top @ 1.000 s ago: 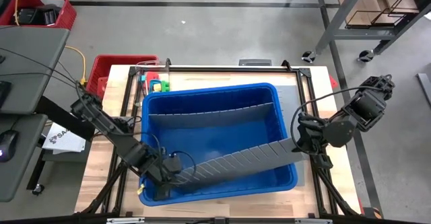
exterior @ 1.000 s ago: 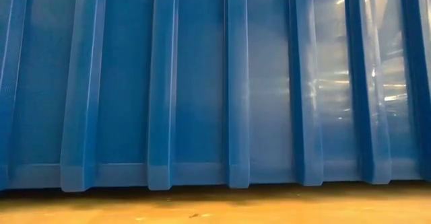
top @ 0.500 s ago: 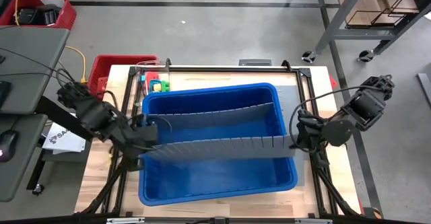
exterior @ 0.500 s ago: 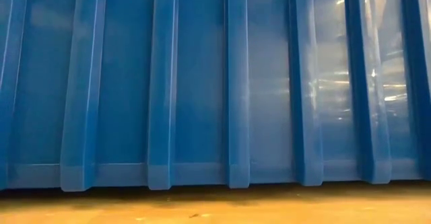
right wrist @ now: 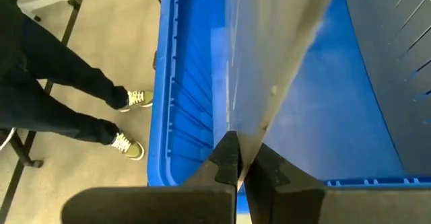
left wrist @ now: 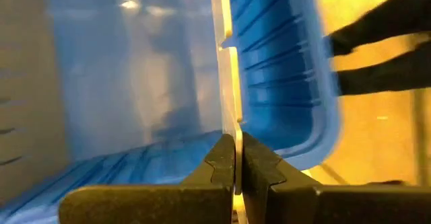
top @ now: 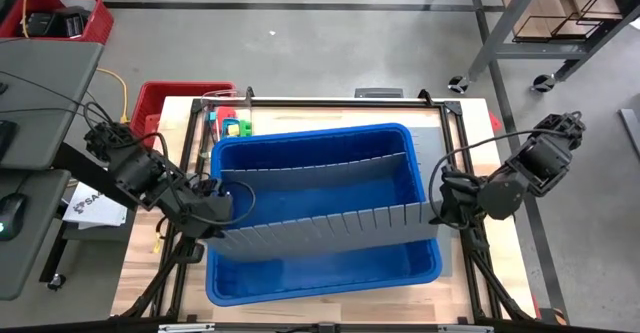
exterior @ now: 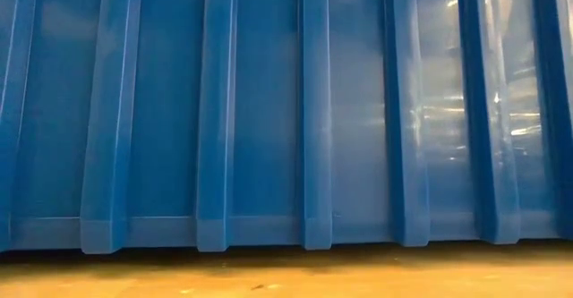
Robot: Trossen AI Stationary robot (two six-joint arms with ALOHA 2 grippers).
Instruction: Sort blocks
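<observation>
1. Currently: left gripper (top: 215, 213) at blue bin's (top: 300, 285) left wall, clamped on near grey divider panel (top: 330, 229) end.
2. Right gripper (top: 440, 210) at right wall, pinched shut on same panel's other end.
3. Second divider (top: 320, 171) standing farther back.
4. Blocks (top: 232, 126) behind bin, on table (top: 330, 113), untouched.

Dark jointed arms (top: 150, 178) (looped black cables)
</observation>
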